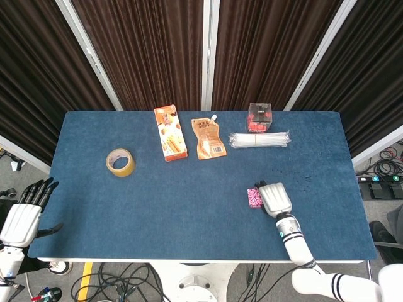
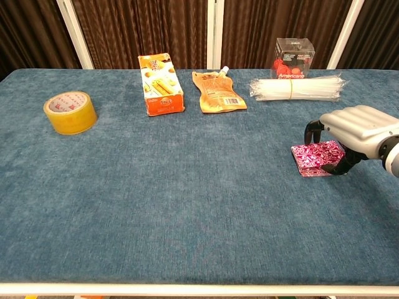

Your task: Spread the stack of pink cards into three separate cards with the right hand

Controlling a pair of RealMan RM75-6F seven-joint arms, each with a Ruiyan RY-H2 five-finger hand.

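The stack of pink patterned cards (image 2: 315,157) lies on the blue table (image 1: 189,189) at the right front, its left part showing beside my right hand (image 1: 275,200). My right hand (image 2: 356,132) arches over the stack's right side. One dark fingertip hangs at the far edge and another presses the near right corner, so the stack sits pinched between them. The cards (image 1: 254,197) still form one pile, slightly tilted. My left hand (image 1: 22,217) hangs beyond the table's left front corner, fingers spread and holding nothing.
A tape roll (image 1: 119,162) lies at the left. Along the back stand an orange snack box (image 1: 170,141), an orange pouch (image 1: 208,138), a bundle of clear straws (image 1: 259,139) and a clear box of red items (image 1: 259,117).
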